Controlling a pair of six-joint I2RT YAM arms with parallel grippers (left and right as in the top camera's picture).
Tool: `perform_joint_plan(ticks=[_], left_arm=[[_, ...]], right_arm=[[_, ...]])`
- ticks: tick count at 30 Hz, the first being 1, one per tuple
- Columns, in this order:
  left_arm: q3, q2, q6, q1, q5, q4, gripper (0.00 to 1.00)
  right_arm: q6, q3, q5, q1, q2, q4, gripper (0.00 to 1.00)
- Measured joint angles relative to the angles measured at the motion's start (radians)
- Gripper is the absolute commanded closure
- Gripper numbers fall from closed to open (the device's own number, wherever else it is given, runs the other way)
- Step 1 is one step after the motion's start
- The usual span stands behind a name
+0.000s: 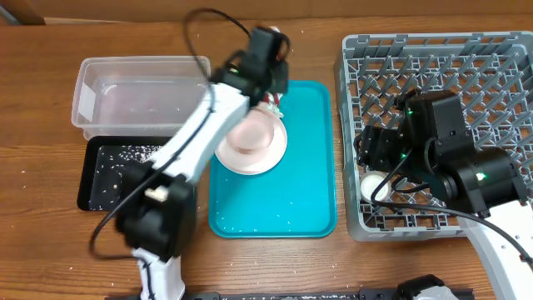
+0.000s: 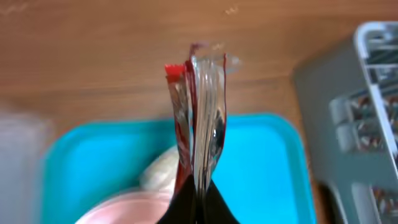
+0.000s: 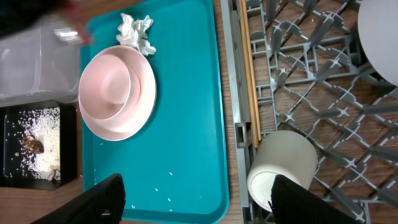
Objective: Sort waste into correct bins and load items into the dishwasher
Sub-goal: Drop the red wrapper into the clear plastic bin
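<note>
Here, the left gripper [image 2: 198,205] was clamped on the lower end of a plastic wrapper [image 2: 200,106]. The wrapper stood upright from the fingertips above the teal tray [image 2: 267,168], on the side toward the table's far edge.

I judged the wrapper very light, limp and slick. It was clear film with red print and looked apt to slip from a loose pinch. A firm hold across one flattened end, as taken, suited it.

The left wrist view showed this hold; overhead, I could also make it out.

The right wrist view added a crumpled tissue [image 3: 135,28], a pink bowl [image 3: 106,84] on its plate, and rice in the black tray [image 3: 12,124] toward the left edge.

The right gripper [image 3: 205,200] hung wide open and empty over the dish rack [image 3: 233,62] by the right edge, beside a cup [image 3: 283,165].
</note>
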Motion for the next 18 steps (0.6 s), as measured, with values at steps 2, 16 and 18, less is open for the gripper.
perform_joint_plan(ticks=[2,16,18], left_arm=[[0.016,-0.073,-0.018,0.038,-0.023,-0.13,0.96],[0.018,-0.146,-0.101,0.291,-0.079,-0.295,0.19],[0.018,-0.14,-0.103,0.272,-0.062,-0.253,0.17]], right_arm=[[0.0,0.0,0.0,0.0,0.0,0.001,0.23],[0.0,0.0,-0.003,0.0,0.0,0.001,0.23],[0.0,0.0,-0.004,0.0,0.0,0.002,0.23]])
